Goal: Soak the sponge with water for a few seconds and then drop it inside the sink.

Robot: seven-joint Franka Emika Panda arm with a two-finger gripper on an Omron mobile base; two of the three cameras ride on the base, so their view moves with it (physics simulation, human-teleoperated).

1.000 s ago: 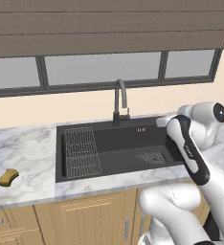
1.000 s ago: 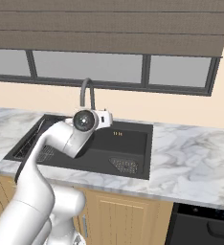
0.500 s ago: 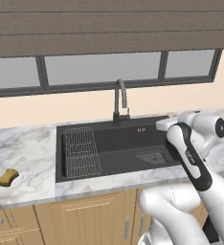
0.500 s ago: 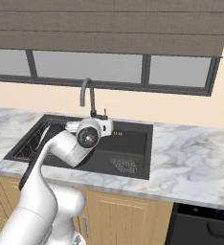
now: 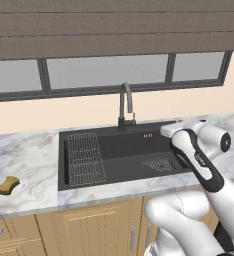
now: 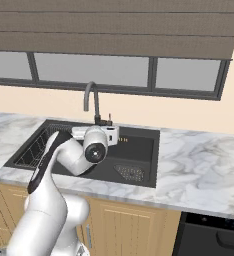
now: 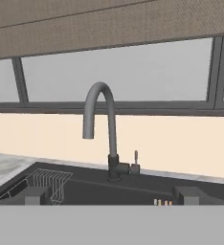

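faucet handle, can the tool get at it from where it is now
Probably yes. In the hand view the open tool points straight at the faucet and its small side handle, with nothing between them over the sink. The sponge lies far off on the counter.

At my twelve o'clock a wide window (image 5: pixel 106 71) under a brown blind (image 5: pixel 114 27); cream wall (image 5: pixel 49 111), marble counter (image 5: pixel 26 162), wooden cabinets (image 5: pixel 84 230) below.

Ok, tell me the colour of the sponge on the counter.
Mustard yellow with a darker brown underside; the sponge shows best in the left base view.
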